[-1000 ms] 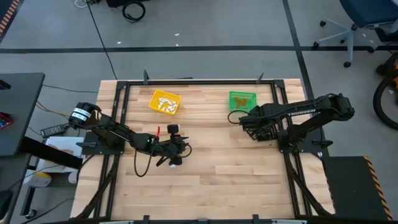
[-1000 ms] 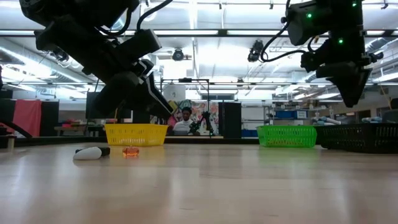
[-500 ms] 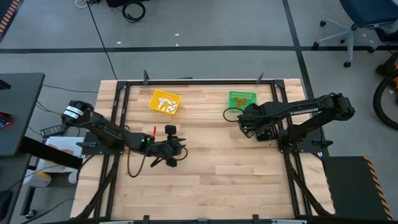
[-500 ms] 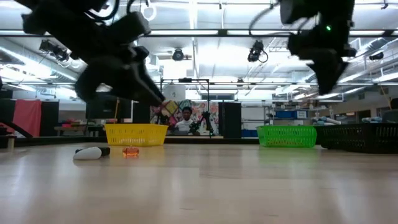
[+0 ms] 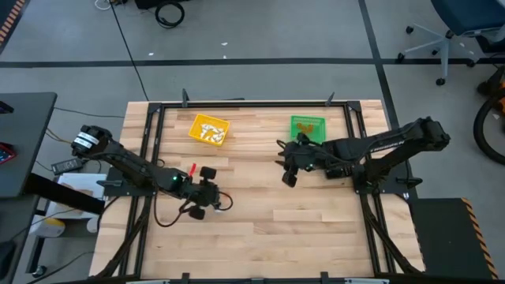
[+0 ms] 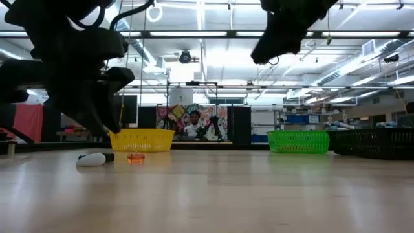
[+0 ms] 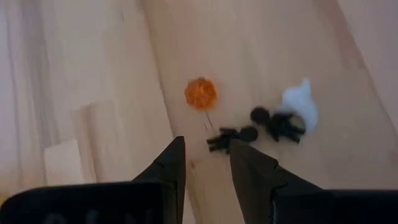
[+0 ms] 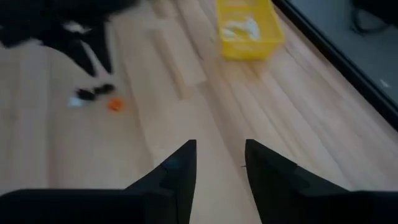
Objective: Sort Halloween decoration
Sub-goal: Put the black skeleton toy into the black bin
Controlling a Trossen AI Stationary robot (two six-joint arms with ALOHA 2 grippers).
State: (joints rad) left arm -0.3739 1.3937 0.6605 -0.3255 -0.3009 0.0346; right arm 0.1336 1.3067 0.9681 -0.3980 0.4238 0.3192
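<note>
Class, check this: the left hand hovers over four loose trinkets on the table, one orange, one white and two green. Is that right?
Not quite. In the left wrist view the left hand hovers over an orange trinket, a white trinket and two black trinkets, not green ones.

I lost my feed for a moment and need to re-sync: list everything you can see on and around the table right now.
Yellow bin: one, yellow, far side of the table, left of centre, white pieces inside.
Green bin: one, green, far side, right of centre, orange pieces inside.
Black bin: one, black, far right in the low view.
Orange trinket: one, orange, on the wood ahead of the left tool.
Black trinkets: two, black, beside the orange one.
White trinket: one, white, touching a black one.
Person: one, in the room beyond the table.
Left tool: open, empty, above the trinkets.
Right tool: open, empty, near the table's middle.
</note>
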